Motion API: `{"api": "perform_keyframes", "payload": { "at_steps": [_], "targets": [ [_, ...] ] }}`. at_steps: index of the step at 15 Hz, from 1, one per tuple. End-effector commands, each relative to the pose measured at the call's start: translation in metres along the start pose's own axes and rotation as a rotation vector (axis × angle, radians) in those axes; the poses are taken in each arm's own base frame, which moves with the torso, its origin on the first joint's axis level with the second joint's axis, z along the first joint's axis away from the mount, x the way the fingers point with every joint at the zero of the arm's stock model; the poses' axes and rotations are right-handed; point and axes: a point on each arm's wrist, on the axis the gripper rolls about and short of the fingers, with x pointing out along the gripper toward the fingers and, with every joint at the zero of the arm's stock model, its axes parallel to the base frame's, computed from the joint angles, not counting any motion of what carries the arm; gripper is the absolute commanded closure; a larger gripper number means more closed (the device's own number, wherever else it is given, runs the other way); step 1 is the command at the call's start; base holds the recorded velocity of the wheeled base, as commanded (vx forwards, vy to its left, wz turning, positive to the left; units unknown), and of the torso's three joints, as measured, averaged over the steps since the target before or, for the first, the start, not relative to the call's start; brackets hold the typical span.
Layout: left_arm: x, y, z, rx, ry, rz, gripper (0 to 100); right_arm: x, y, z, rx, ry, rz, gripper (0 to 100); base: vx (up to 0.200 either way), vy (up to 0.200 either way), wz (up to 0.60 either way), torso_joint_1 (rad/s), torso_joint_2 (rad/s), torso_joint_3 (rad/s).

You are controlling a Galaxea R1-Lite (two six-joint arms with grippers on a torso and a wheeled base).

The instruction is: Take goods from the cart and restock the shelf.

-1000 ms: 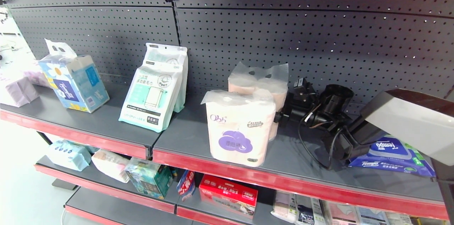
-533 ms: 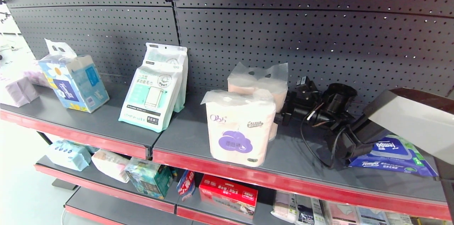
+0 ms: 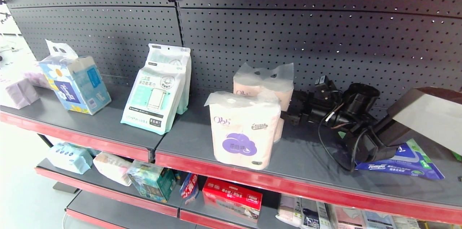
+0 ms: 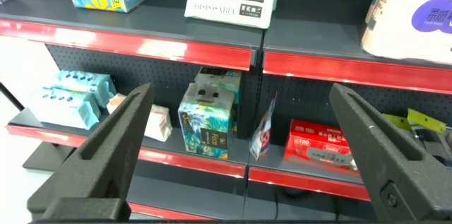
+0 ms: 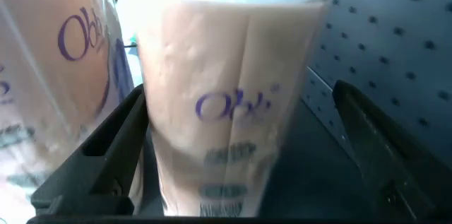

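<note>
— How was the left gripper (image 4: 240, 160) noted?
— Jaws released and spread wide, with nothing held. Beyond them a lower shelf (image 4: 191, 159) is seen, where a green carton (image 4: 208, 121) and a red box (image 4: 321, 150) are stood.
— And the right gripper (image 3: 294, 113)?
— Jaws likewise recorded as released. The front toilet roll pack (image 3: 243, 129) is set left of them, nearer the edge of the shelf (image 3: 296, 164). A blue wipes pack (image 3: 408, 164) is laid flat to their right, partly covered by the arm.
— Where is the rear toilet roll pack (image 5: 226, 111) placed?
— Upright on the shelf, just ahead of the right jaws and framed between them. Contact cannot be told.
— What is farthest?
— The pegboard (image 3: 325, 41) is seen behind that pack.
</note>
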Motion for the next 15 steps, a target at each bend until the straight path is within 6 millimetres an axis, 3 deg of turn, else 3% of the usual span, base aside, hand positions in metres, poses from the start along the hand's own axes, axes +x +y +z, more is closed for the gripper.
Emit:
{"api": "perform_keyframes", "payload": {
  "at_steps": [1, 15],
  "targets": [
    [0.0, 0.0, 0.0, 0.0, 0.0, 0.0, 0, -0.011, 0.0, 0.006, -0.001, 0.004, -0.018, 0, 0.0, 0.0, 0.0, 0.0, 0.0, 0.0],
    [0.0, 0.0, 0.0, 0.0, 0.0, -0.001, 0, -0.056, 0.013, 0.025, 0.013, 0.035, -0.032, 0, 0.0, 0.0, 0.0, 0.0, 0.0, 0.0]
  ]
}}
